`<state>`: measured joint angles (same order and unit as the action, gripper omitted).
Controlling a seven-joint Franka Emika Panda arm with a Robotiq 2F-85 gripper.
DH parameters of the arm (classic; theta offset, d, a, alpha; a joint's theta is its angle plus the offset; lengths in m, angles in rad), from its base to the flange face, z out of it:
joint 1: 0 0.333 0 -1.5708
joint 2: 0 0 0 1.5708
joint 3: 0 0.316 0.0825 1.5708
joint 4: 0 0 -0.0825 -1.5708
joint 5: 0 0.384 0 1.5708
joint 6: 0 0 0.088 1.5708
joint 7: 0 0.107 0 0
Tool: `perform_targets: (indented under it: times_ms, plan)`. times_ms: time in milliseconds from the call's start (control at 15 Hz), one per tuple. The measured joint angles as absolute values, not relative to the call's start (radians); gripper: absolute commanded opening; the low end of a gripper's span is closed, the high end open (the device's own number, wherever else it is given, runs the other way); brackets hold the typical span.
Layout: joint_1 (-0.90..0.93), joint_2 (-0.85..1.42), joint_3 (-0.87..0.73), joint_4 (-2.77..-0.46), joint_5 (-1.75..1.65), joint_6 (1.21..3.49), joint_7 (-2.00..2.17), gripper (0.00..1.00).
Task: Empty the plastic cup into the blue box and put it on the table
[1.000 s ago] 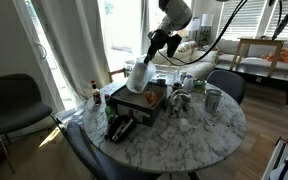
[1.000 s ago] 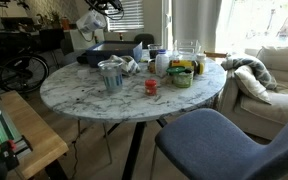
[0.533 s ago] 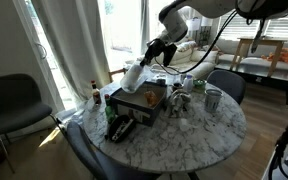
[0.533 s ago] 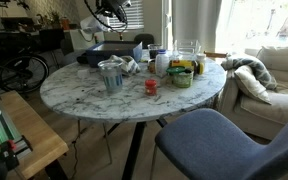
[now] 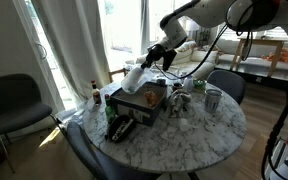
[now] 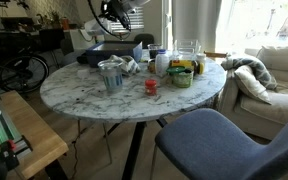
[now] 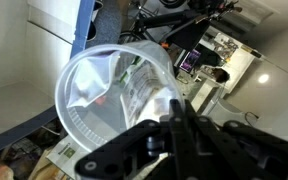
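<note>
In an exterior view, the arm reaches in from the upper right. Its gripper (image 5: 155, 56) clasps the plastic cup (image 5: 134, 77), which hangs tilted just above the blue box (image 5: 144, 101). The box sits on the left part of the table (image 5: 189, 148). A black gadget (image 5: 121, 128) lies just in front of it, a small bottle (image 5: 95, 93) stands beside it, and a metal cup (image 5: 213, 99) stands well apart. 3 seats stand nearby: a grey armchair (image 5: 12, 100), a blue chair (image 5: 227, 83) and another dark chair.

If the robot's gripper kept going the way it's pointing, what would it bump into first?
Probably nothing close by: it points nearly level, out over the blue box, just below the tilted plastic cup that the gripper holds, though depth is hard to judge.
</note>
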<state>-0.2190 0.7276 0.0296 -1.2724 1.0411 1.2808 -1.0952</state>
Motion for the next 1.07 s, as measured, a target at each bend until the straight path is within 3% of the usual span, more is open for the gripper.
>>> perform_targets:
  times_ms: [1067]
  plan:
    - [-0.239, 0.967, 0.114, -1.004, 1.068, 1.049, -1.048, 0.01]
